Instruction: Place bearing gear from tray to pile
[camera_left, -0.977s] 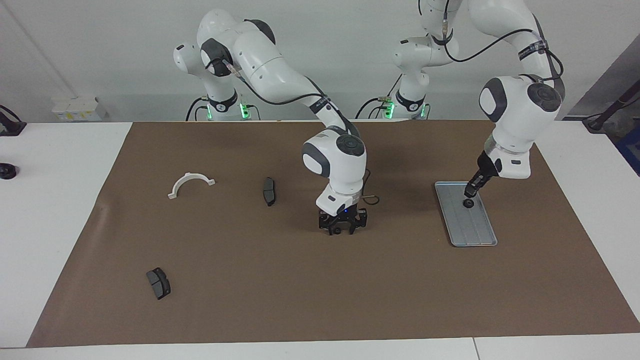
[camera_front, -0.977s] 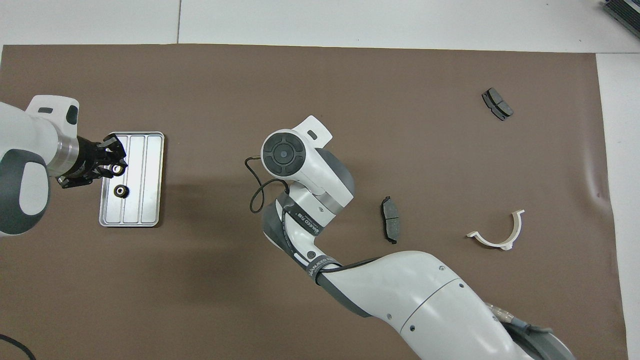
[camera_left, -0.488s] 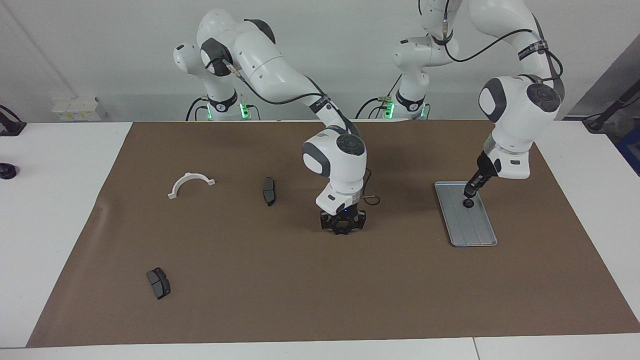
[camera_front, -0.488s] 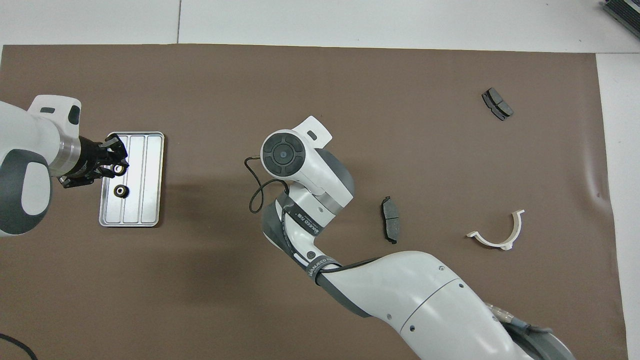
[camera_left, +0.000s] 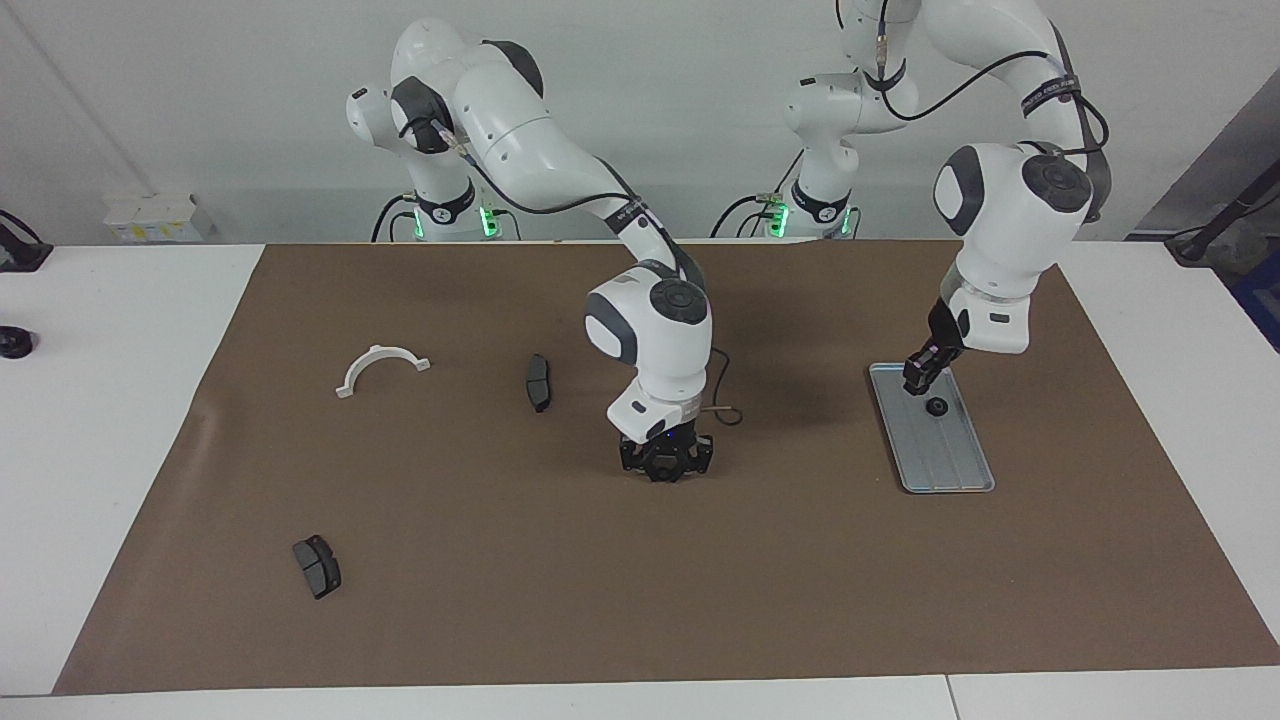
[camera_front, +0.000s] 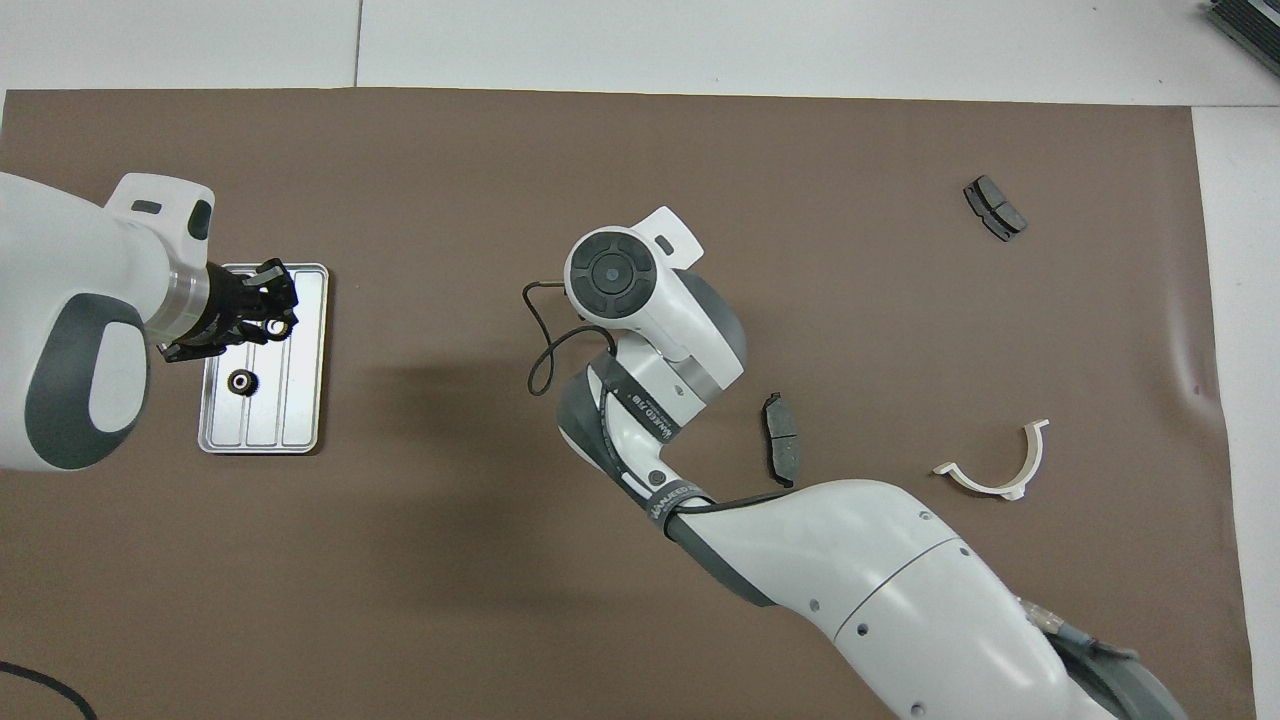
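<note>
both arms reach down, left gripper (camera_left: 918, 380) and right gripper (camera_left: 664, 468) pointing downward.

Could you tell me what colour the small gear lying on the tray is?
Black. The gear shows best in the overhead view, against the silver-grey tray.

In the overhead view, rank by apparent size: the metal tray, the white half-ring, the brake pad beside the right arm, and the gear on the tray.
1. tray
2. white half-ring
3. brake pad, looking close to the half-ring in extent, so that order is unsure
4. gear, clearly smallest
</note>
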